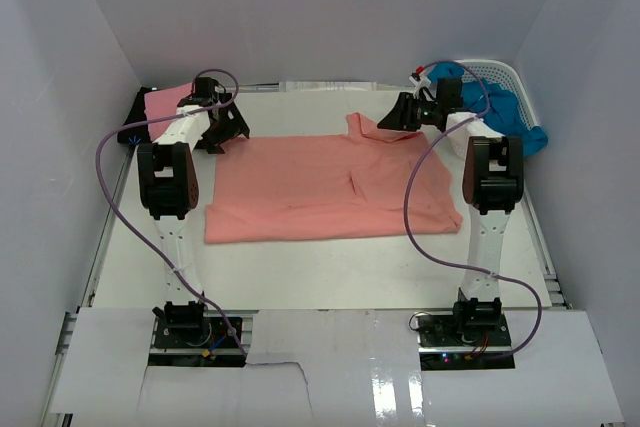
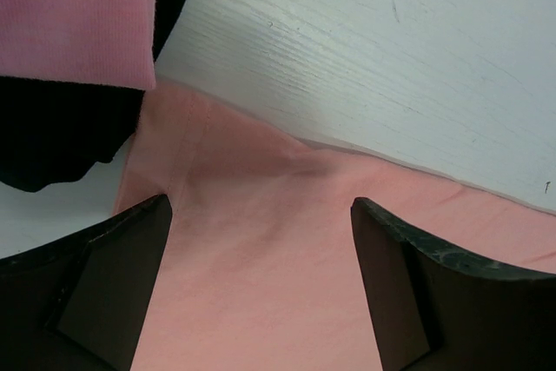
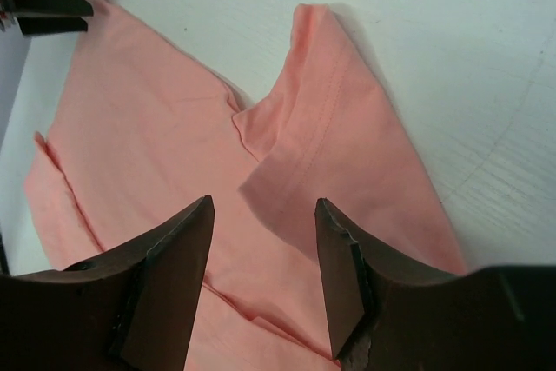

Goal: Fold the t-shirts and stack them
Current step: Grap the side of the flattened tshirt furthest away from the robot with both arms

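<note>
Spread and empty, left gripper point(image 2: 261, 206) hovers at the 10 o'clock corner of the salmon-coral t-shirt point(image 1: 330, 187), right gripper point(image 3: 264, 206) over its turned-back 1 o'clock sleeve point(image 3: 321, 119), shirt lying mid-table point(image 1: 330, 267); judged step: first fold, next requiring both to descend and pinch.

A spread shirt point(image 1: 320, 187) lies mid-frame on the counter point(image 1: 330, 267). My left jaws hang over its upper-left corner, and my right jaws over its upper-right sleeve. At upper left, a folded shirt point(image 1: 165, 102) lies on another shirt point(image 1: 131, 125). At upper right, bundled shirts point(image 1: 510, 112) sit in a basket point(image 1: 503, 70).
</note>
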{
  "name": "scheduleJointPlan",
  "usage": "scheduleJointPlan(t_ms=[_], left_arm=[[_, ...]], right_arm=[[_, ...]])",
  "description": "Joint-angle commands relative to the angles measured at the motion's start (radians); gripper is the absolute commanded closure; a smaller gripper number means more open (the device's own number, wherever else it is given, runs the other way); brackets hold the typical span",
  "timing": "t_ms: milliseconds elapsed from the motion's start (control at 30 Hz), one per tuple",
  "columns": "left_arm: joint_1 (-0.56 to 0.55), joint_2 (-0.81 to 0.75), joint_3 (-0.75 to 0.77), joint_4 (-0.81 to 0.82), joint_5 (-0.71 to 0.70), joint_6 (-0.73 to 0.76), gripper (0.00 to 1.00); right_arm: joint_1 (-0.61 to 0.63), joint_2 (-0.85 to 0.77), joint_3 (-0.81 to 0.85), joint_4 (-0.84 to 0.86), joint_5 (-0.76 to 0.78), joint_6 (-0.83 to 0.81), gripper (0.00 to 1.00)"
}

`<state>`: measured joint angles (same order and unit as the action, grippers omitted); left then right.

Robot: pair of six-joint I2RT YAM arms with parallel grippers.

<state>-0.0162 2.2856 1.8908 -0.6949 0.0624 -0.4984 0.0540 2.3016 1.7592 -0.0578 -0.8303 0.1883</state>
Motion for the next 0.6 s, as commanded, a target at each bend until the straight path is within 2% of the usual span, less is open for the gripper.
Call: scheduleJointPlan(t_ms=[0,67,133,167,267,567], left_arm=[[-0.004,-0.035,-0.013,0.011,0.004,0.008,0.05],[-0.004,-0.035,-0.013,0.011,0.005,0.009,0.05],[-0.004,-0.035,-0.012,0.009,0.005,0.009,0.05],[-0.004,-0.035,-0.012,0.011,0.004,0.009,0.05],[-0.004,-0.037,-0.012,0.011,0.005,0.009,0.05],[-0.008,-0.046,-0.022,0.012,0.004,0.009,0.05]], right_arm=[[0.021,-0.025,-0.016,-0.001,-0.014,-0.107,0.44],[0.036,-0.083,-0.077,-0.005,0.054,-0.163,0.46],[0.064,-0.149,-0.163,0.057,0.156,-0.237,0.47],[0.072,-0.213,-0.253,0.102,0.183,-0.251,0.47],[0.092,-0.306,-0.372,0.213,0.230,-0.274,0.48],[0.145,-0.363,-0.411,0.259,0.381,-0.363,0.49]])
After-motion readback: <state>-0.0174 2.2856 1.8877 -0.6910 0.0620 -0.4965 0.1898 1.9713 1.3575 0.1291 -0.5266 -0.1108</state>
